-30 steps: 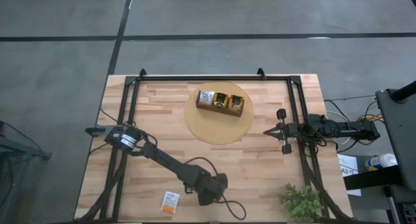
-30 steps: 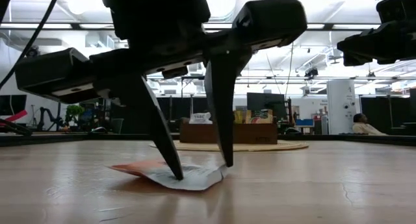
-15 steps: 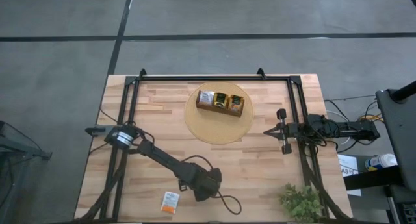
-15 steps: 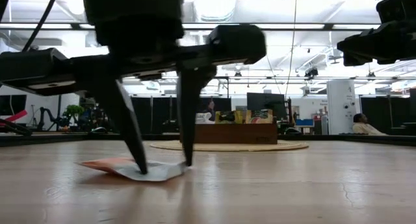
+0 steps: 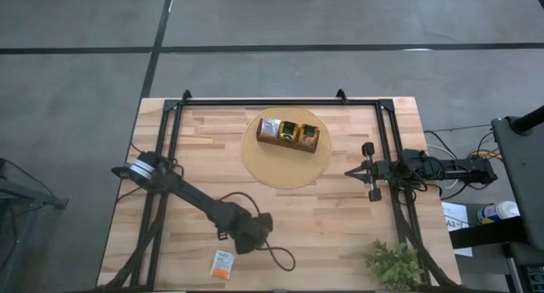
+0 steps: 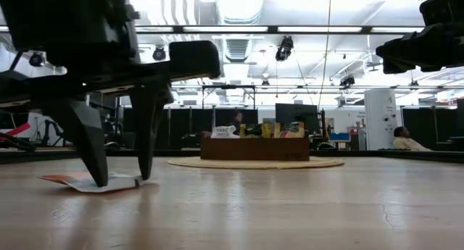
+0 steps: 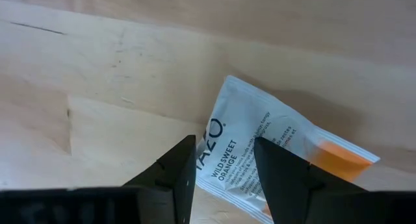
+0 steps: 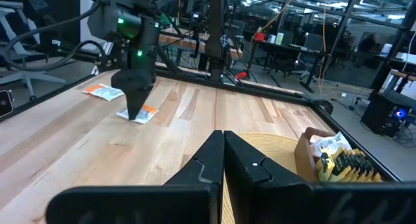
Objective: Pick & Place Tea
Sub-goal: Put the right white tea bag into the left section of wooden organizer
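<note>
My left tool [image 6: 116, 181] stands low over the near part of the worktop [image 5: 340, 225], its two dark fingers [image 7: 175, 178] parted and pointing down, their tips on or just above a white-and-orange tea packet [image 7: 273, 160]. The packet lies flat on the wood under and between my fingertips, its white end with the printing nearest them and its orange end pointing away; I hold nothing, the fingers only straddle it. From table height the packet's edge [image 6: 87, 182] shows flat on the wood around both tips.

Just beside that tool, toward the worktop's near edge, lies a second white-and-orange packet [image 5: 223, 265], flat and apart from the first.

Farther out, across the worktop from my left tool, a round woven mat [image 5: 255, 161] carries a brown wooden tray [image 5: 287, 143] with three compartments, each filled with upright tea packets [image 5: 290, 129]: pale ones at one end, darker and yellow-toned ones in the other two.

My right tool [image 8: 224, 160] waits off to the tray's right side, above the worktop's edge, fingers pressed together and empty. A small green plant [image 5: 393, 263] sits at the near right corner.
</note>
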Robot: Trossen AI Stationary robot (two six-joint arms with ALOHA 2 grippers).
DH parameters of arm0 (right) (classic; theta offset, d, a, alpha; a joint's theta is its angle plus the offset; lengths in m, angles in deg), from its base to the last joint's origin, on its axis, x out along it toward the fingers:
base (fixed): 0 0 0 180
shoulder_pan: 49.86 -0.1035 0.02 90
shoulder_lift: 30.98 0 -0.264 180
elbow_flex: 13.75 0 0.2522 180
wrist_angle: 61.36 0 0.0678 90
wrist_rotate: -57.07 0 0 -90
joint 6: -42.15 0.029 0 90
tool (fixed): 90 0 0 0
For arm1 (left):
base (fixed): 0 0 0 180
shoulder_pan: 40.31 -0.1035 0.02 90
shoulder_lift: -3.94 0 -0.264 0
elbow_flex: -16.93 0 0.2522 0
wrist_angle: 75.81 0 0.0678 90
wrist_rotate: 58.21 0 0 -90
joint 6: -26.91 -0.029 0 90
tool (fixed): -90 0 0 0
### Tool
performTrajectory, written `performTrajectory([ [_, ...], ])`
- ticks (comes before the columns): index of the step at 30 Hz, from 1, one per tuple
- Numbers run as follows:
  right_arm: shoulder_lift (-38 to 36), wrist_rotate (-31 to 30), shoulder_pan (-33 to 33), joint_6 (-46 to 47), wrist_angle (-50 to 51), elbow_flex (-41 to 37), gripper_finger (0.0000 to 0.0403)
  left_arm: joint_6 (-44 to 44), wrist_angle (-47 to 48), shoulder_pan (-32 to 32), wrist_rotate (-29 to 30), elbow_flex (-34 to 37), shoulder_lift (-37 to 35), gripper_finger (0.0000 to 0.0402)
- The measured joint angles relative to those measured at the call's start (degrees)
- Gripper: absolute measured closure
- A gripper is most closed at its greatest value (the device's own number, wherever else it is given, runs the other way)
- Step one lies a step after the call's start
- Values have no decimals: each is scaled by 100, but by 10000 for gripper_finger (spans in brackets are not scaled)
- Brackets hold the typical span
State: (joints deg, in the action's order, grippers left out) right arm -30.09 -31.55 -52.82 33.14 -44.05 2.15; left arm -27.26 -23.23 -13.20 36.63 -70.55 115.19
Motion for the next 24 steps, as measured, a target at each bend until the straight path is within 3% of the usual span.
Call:
performTrajectory([
  [7, 0, 1, 0, 1, -2, -1, 394, -69, -175, 19, -37, 298, -143, 260],
  [12, 0, 1, -2, 1, 0, 0, 394, -192, 6, 24, 328, 209, -181, 270],
  [24, 0, 1, 0, 1, -1, -1, 394, -465, 67, 5, 166, 184, 15, 271],
])
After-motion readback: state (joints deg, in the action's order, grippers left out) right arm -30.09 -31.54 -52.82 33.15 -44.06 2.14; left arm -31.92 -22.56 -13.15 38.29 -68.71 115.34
